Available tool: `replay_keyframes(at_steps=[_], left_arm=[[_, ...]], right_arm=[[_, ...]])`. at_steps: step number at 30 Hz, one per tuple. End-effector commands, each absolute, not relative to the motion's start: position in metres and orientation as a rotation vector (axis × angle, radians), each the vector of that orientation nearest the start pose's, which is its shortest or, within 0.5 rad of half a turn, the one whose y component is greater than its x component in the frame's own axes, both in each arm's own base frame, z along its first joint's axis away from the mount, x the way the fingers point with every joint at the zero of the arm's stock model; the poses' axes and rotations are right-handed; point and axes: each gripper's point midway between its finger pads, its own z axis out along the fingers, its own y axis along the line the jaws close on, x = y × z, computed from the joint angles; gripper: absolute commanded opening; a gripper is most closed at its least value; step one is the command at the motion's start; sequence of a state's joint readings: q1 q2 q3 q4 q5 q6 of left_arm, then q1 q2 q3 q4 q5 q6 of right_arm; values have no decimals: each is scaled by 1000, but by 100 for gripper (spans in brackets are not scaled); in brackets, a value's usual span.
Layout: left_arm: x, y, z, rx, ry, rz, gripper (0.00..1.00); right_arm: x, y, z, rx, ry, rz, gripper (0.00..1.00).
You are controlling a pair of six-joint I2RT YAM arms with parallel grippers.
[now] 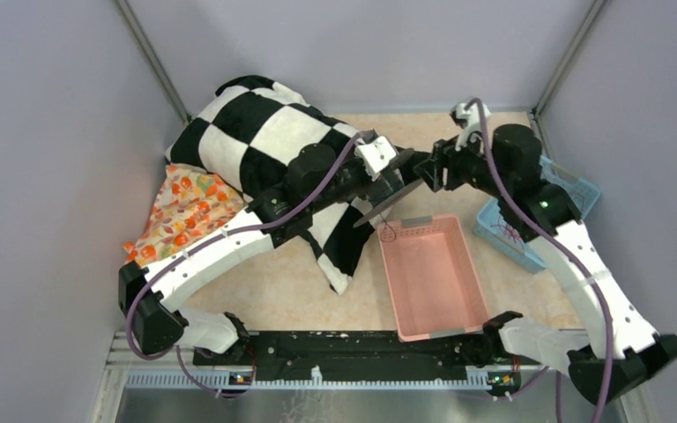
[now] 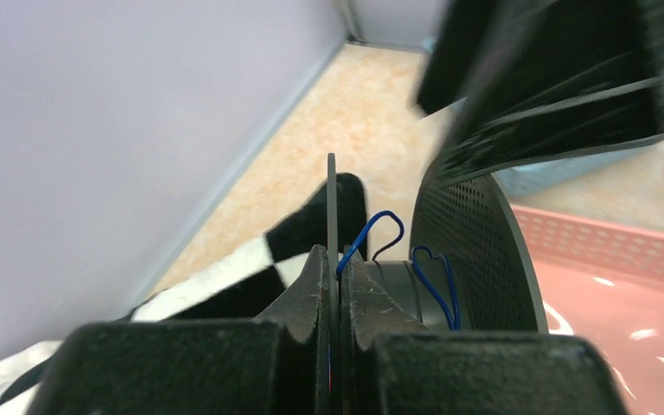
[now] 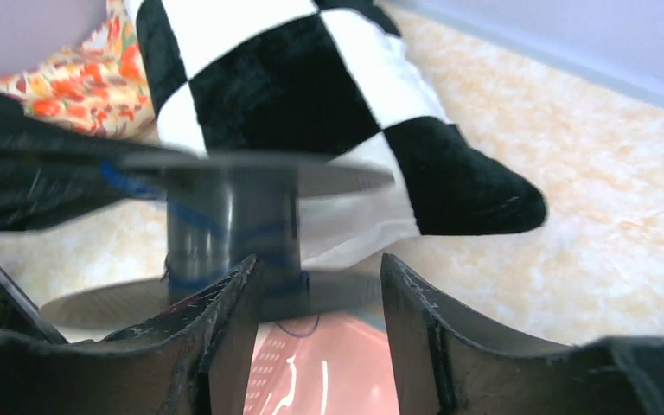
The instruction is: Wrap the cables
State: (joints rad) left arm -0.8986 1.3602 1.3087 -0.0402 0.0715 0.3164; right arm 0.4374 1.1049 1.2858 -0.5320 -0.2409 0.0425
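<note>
A dark grey spool (image 1: 390, 201) hangs over the far end of the pink basket (image 1: 432, 280). My left gripper (image 2: 337, 264) is shut on the spool's thin flange (image 2: 331, 199). The cables are a thin blue wire (image 2: 379, 226) wound loosely round the hub (image 3: 225, 216), with a loop standing up beside my left fingers. A short end of the wire (image 1: 389, 232) dangles below the spool. My right gripper (image 3: 320, 277) is open just in front of the spool's lower flange (image 3: 138, 298), with nothing held between its fingers. In the top view the right gripper (image 1: 425, 167) sits right of the spool.
A black-and-white checkered cloth (image 1: 264, 132) lies at the back left, under the left arm. Left of the cloth is an orange patterned fabric (image 1: 185, 207). A blue basket (image 1: 573, 189) stands at the right wall, behind the right arm. Walls close in three sides.
</note>
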Motion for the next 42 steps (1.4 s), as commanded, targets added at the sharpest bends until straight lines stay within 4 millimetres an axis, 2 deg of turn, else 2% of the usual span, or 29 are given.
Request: replay_keyframes(at_steps=[1, 3, 5, 11, 12, 16, 18, 21, 25, 32, 37, 42], left_arm=[[298, -319, 468, 704, 1121, -431, 0], [300, -314, 475, 679, 1116, -417, 0], [302, -310, 481, 655, 1112, -410, 0], [302, -301, 502, 592, 1093, -410, 0], [301, -300, 505, 589, 1087, -416, 0], [301, -300, 510, 582, 1077, -417, 0], [303, -300, 509, 582, 1082, -406, 0], [303, -301, 506, 584, 1089, -408, 0], [306, -301, 501, 584, 1101, -405, 0], [309, -305, 498, 589, 1103, -420, 0], [309, -306, 497, 591, 1105, -430, 0], [313, -306, 499, 591, 1102, -430, 0]], right_arm=[[282, 150, 373, -357, 1743, 528, 55], [281, 131, 367, -255, 1731, 527, 60], [278, 121, 359, -184, 1730, 546, 68], [270, 124, 300, -116, 1861, 607, 72], [270, 127, 290, -96, 1876, 635, 72], [268, 167, 262, -75, 1882, 954, 73], [272, 180, 248, -35, 1894, 1059, 73], [286, 186, 241, 24, 1881, 1069, 73], [306, 195, 246, 91, 1869, 1089, 67], [338, 227, 246, -23, 1895, 1045, 61], [363, 230, 233, -38, 1920, 976, 52], [378, 241, 228, -46, 1921, 1001, 42]])
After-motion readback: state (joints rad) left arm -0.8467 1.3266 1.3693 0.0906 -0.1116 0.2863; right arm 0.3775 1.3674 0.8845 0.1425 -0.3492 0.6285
